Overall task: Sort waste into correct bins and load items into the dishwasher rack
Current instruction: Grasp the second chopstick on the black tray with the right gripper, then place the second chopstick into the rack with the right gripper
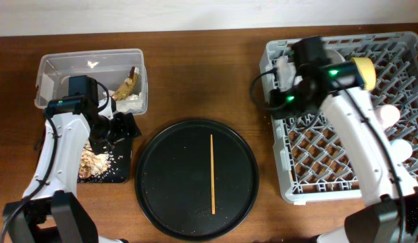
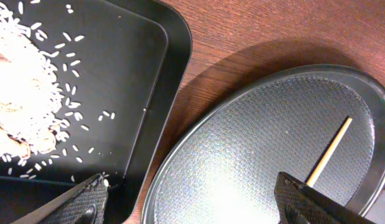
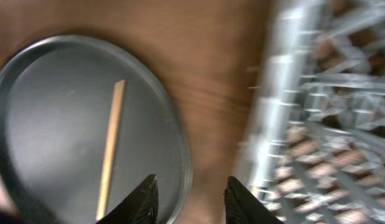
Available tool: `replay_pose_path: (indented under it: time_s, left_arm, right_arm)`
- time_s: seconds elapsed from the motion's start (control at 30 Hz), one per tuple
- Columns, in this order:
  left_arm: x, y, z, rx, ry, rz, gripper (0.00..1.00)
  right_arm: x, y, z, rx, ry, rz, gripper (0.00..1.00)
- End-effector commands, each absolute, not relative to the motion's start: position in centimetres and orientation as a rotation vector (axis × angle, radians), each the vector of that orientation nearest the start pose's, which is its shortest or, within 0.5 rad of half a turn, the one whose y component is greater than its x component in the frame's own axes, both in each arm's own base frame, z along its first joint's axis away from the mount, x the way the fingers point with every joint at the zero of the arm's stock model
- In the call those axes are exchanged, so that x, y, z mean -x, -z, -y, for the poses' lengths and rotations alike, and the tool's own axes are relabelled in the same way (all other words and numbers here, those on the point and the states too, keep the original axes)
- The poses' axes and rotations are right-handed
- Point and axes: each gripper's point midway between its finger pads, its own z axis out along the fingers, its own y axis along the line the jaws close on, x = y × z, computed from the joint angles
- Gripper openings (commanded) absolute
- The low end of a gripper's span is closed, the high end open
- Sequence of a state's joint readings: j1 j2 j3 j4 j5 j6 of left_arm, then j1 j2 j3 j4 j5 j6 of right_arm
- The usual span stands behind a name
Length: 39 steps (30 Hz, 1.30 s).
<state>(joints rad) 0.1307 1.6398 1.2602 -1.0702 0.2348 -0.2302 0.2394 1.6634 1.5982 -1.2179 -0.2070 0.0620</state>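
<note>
One wooden chopstick (image 1: 212, 173) lies on the large round black tray (image 1: 154, 196); it also shows in the left wrist view (image 2: 329, 151) and the right wrist view (image 3: 111, 149). My left gripper (image 1: 122, 128) is open and empty (image 2: 192, 202), over the gap between the shallow black tray (image 2: 155, 81) and the round tray. Rice and brownish food scraps (image 2: 24, 93) lie in the shallow tray. The clear tub (image 1: 60, 67) holds a browned banana peel and white tissues (image 1: 131, 102). My right gripper (image 1: 271, 94) is open and empty (image 3: 192, 199) at the left edge of the grey rack (image 1: 310, 182). A yellow bowl (image 1: 364, 71) sits in the rack.
Pale rounded items (image 1: 391, 128) sit in the rack's right side, partly hidden by my right arm. Bare wooden table (image 1: 209, 74) lies between the tub and the rack. The round tray's rim (image 3: 180, 143) is close to the rack's left wall.
</note>
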Motion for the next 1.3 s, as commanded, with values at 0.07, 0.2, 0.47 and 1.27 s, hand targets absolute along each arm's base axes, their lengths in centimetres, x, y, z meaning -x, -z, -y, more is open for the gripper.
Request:
replay_pose_path:
  time_s: [0.07,0.2,0.47,1.27]
  left_arm:
    - [-32.0,-10.8,-0.3,0.530,0.364,-2.946,0.85]
    - [-32.0,-10.8,-0.3,0.530,0.364,-2.946,0.85]
    - [-32.0,-10.8,-0.3,0.530,0.364,-2.946,0.85]
    - [-32.0,-10.8,-0.3,0.530,0.364,-2.946,0.85]
  right_arm:
    - [-30.0,-14.0,-19.9,0.355,-0.469,-2.992,0.41]
    - [-27.8,-9.9,-24.1,0.393,-0.460,-3.024,0.43]
    - [-24.0,-1.5,-25.5,0.237,-0.190,-3.150,0.43]
    - [-28.8,-2.0,-21.2,0.124,-0.023,-3.165,0.04]
